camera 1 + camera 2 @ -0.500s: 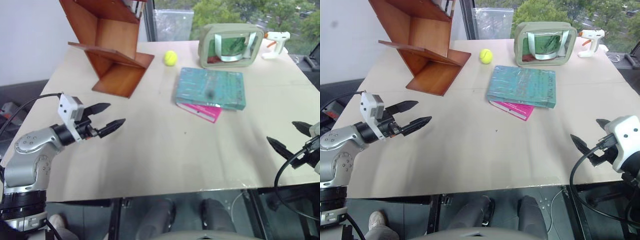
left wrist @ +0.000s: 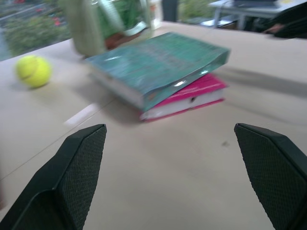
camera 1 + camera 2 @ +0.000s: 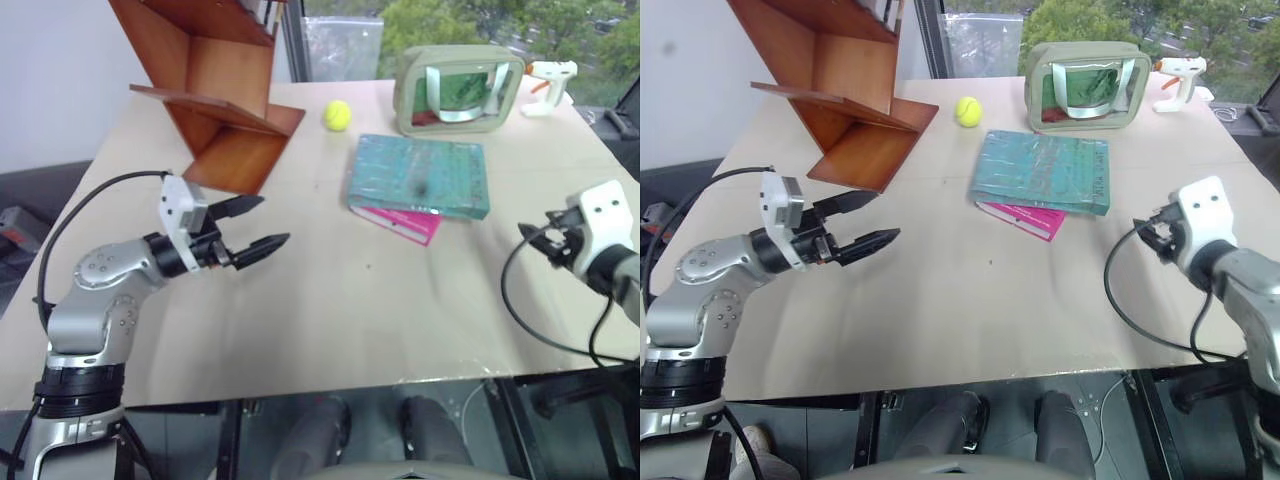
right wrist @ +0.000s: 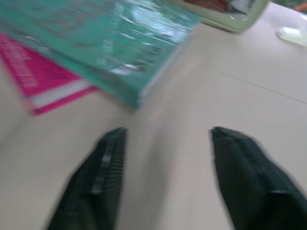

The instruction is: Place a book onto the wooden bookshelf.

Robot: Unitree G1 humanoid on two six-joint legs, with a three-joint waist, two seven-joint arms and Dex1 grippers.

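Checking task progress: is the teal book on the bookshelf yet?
No. The teal book lies flat on the table, atop a pink book, apart from the wooden bookshelf.

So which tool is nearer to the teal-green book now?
The right tool. It is just off the book's right side, fingers open toward it. The left tool is open too, further away across the table, near the wooden bookshelf.
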